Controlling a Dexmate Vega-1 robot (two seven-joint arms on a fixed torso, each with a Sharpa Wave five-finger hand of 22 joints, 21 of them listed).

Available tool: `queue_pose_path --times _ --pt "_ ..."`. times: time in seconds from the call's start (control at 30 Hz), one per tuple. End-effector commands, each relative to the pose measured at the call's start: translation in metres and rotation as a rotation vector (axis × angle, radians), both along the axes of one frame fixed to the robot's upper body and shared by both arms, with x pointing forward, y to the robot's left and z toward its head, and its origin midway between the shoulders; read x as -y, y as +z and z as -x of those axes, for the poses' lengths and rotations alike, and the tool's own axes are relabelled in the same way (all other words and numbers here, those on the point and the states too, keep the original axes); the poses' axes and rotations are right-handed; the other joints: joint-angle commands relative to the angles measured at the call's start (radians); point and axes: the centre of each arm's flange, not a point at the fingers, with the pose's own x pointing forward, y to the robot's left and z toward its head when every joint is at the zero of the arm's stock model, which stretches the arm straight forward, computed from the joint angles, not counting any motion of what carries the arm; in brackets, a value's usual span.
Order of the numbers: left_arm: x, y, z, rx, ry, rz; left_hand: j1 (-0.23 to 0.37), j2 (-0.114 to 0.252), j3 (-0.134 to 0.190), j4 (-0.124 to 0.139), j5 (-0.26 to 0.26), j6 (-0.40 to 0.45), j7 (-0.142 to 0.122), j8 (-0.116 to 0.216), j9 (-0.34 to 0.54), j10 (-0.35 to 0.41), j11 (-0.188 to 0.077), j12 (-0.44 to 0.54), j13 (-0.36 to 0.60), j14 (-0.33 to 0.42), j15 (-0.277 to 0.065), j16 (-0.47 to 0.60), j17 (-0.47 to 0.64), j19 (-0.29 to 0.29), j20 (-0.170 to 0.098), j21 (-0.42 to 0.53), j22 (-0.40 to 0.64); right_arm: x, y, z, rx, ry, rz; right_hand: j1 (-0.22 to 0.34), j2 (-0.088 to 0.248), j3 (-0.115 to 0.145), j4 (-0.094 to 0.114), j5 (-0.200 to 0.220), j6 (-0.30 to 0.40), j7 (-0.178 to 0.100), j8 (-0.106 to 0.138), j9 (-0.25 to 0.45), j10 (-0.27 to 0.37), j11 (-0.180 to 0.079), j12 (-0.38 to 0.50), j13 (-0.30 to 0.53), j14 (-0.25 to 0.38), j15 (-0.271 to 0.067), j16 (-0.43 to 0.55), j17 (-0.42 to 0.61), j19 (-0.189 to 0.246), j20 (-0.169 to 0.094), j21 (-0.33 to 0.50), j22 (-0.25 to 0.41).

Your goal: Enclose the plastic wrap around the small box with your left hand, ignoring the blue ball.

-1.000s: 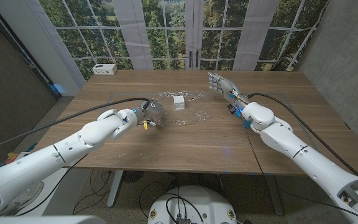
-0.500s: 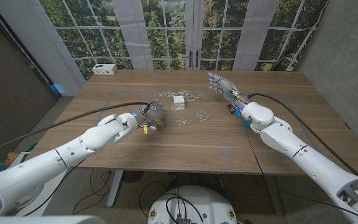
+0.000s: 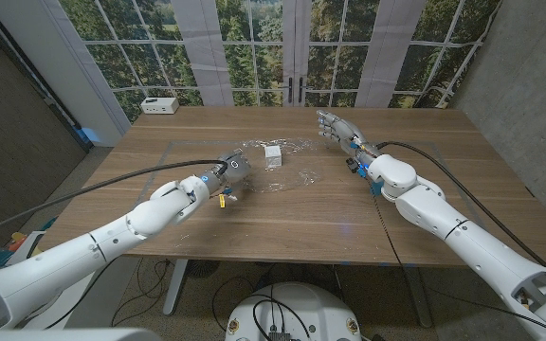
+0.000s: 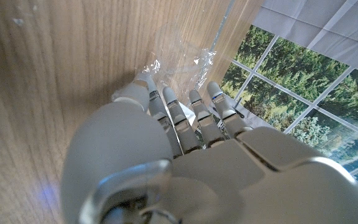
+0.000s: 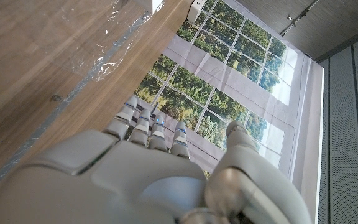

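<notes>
The left hand [image 3: 232,173], fingers extended and grasping nothing, hovered at the left edge of the crinkled clear plastic wrap [image 3: 278,169], seemingly placed to fold it over the small white box [image 3: 273,153], while the right hand [image 3: 334,128] stood released, well apart.

We see a table [image 3: 282,213] of brown wood with a fine straight grain and a dull satin finish. On its far middle lies the plastic wrap [image 3: 282,166], clear, crinkled and glinting. The small box [image 3: 272,152] on it looks white and matt. Both hands, left hand [image 3: 232,172] and right hand [image 3: 334,126], show smooth grey shells.
</notes>
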Motion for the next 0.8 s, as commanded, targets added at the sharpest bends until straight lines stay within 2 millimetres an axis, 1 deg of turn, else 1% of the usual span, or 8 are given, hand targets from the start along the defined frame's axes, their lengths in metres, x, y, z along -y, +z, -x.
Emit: queue_pose_path --times 0.03,0.17,0.43,0.63,0.8 --pt "-0.004 0.011 0.006 0.147 -0.084 0.152 0.003 0.011 0.017 0.003 0.004 0.012 0.004 0.012 0.009 0.017 0.002 0.007 0.005 0.024 -0.120 0.007 0.004 0.013 -0.001 0.008 0.004 0.000 0.002 -0.004 -0.002 0.001 -0.005 0.005 0.003 -0.002 0.000 -0.001 0.010 0.000 0.002 0.002 0.007 -0.001 -0.003 0.000 0.005 0.005 0.003 0.003 -0.001 0.005 0.006 0.003" --pt "-0.003 0.013 0.008 0.201 -0.115 0.196 0.003 0.011 0.025 0.005 0.003 0.017 0.008 0.020 0.017 0.036 -0.007 0.012 0.007 0.041 -0.129 0.010 0.004 0.016 -0.001 0.010 0.005 0.000 0.003 -0.004 -0.001 0.002 0.001 0.006 0.003 -0.002 0.000 -0.001 0.009 0.000 0.002 0.002 0.008 -0.002 -0.003 0.000 0.005 0.005 0.003 0.003 0.000 0.005 0.007 0.002" --pt "0.003 0.017 0.005 0.265 -0.146 0.259 0.000 0.008 0.034 0.007 0.003 0.024 0.010 0.032 0.026 0.048 -0.008 0.014 0.011 0.052 -0.128 0.009 0.003 0.021 -0.003 0.012 0.005 0.002 0.003 -0.006 -0.004 0.002 -0.005 0.006 0.003 -0.002 0.000 -0.001 0.009 0.000 0.001 0.002 0.008 0.000 -0.003 0.000 0.006 0.006 0.003 0.003 0.000 0.004 0.006 0.002" --pt "0.013 0.024 0.000 0.275 -0.152 0.289 -0.003 0.005 0.039 0.009 0.003 0.026 0.005 0.038 0.032 0.058 -0.008 0.016 0.013 0.059 -0.131 0.008 0.003 0.025 -0.003 0.014 0.005 0.003 0.003 -0.006 -0.006 0.005 0.003 0.006 0.003 -0.003 0.000 -0.001 0.009 0.001 0.001 0.002 0.009 -0.001 -0.003 0.000 0.004 0.005 0.002 0.003 -0.001 0.004 0.006 0.002" --pt "0.017 0.026 -0.005 0.277 -0.161 0.299 -0.004 0.003 0.042 0.009 0.003 0.025 0.004 0.041 0.035 0.060 -0.010 0.015 0.015 0.063 -0.133 0.007 0.003 0.026 -0.003 0.015 0.005 0.007 0.002 -0.005 -0.004 0.001 -0.002 0.005 0.003 -0.003 0.000 -0.001 0.009 0.000 0.001 0.002 0.008 -0.001 -0.003 0.000 0.004 0.006 0.002 0.003 -0.001 0.004 0.006 0.003"
